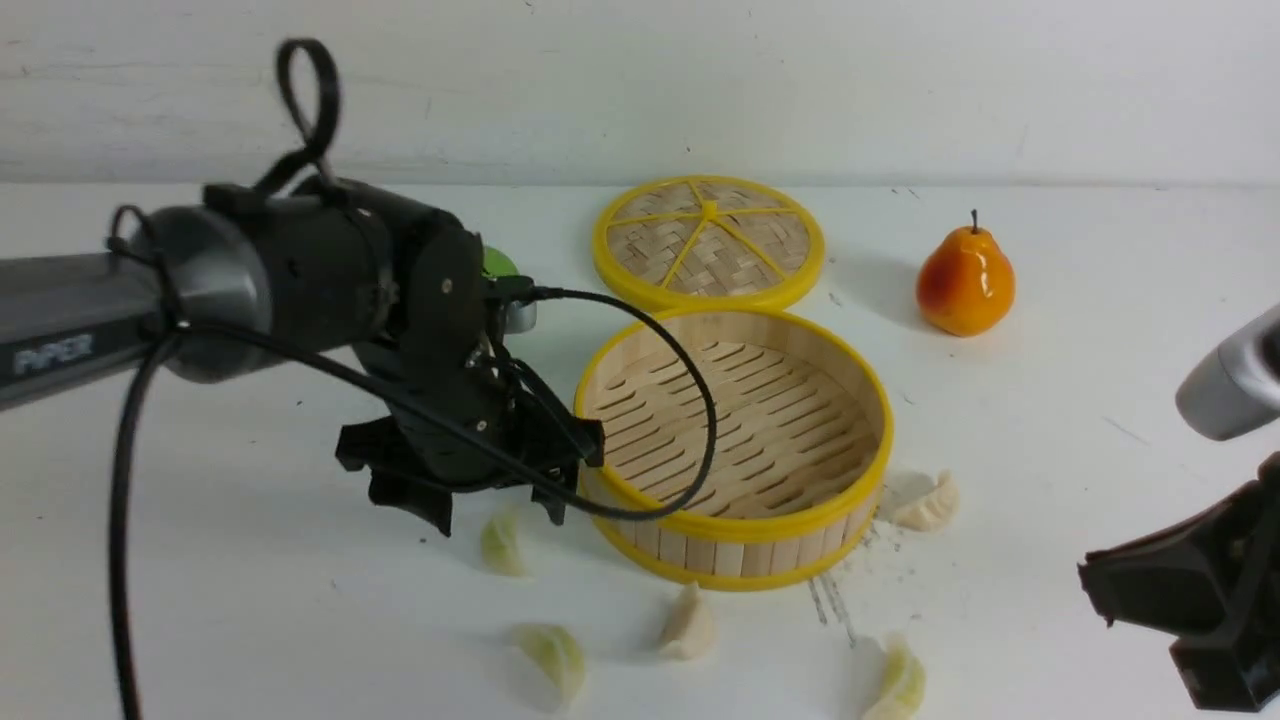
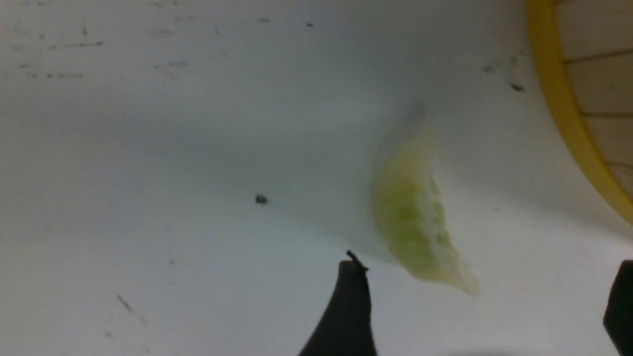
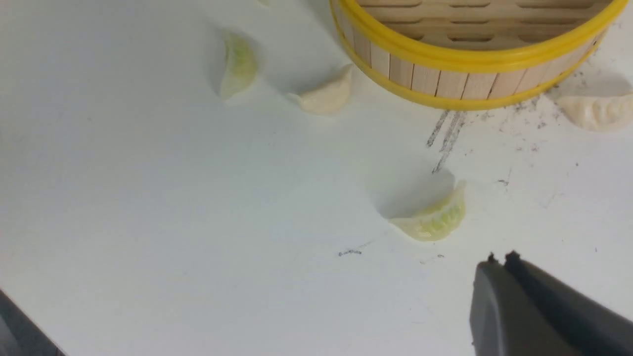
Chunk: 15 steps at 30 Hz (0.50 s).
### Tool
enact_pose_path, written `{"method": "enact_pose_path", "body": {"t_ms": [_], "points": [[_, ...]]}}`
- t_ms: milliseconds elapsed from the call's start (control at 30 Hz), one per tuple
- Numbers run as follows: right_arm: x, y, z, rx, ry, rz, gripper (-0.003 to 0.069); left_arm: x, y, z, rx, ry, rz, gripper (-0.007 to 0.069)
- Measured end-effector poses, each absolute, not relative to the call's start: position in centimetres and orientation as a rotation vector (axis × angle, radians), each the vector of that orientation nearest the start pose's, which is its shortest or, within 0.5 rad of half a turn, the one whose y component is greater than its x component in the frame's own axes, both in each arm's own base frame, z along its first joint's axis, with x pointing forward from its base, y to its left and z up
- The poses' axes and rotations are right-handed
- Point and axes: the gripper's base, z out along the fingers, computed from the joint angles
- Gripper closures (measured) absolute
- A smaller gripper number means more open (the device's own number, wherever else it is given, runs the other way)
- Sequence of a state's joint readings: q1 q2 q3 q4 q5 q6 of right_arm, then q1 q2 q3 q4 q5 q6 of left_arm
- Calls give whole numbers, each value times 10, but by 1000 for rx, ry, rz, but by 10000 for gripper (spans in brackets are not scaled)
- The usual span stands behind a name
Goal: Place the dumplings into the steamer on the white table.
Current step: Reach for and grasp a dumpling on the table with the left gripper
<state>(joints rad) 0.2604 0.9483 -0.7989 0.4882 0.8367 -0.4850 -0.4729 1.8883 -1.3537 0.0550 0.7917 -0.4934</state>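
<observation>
Left arm reads "PIPER"; left pincer apart over green dumpling; right pincer together.

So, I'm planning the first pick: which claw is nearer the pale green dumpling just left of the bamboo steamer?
Left. The left claw hangs open over that pale green crescent dumpling; the shut right claw sits far off, beyond the round yellow-rimmed bamboo steamer.
</observation>
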Motion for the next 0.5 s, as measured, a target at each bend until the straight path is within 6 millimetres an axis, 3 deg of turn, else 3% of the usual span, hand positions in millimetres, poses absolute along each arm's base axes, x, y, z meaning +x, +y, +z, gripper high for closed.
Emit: {"method": "enact_pose_path", "body": {"t_ms": [200, 300, 367, 433, 500], "points": [[161, 76, 318, -640, 2306, 482, 657, 362, -176, 165, -50, 2867, -72, 148], [161, 76, 318, -640, 2306, 482, 656, 363, -177, 164, -63, 2862, -77, 258], [161, 76, 318, -640, 2306, 483, 655, 364, -178, 164, -62, 2863, -77, 376], [161, 76, 318, -639, 2306, 483, 653, 364, -178, 164, -57, 2861, -77, 431], [161, 76, 318, -639, 2306, 484, 652, 364, -178, 172, -29, 2876, -66, 424]]}}
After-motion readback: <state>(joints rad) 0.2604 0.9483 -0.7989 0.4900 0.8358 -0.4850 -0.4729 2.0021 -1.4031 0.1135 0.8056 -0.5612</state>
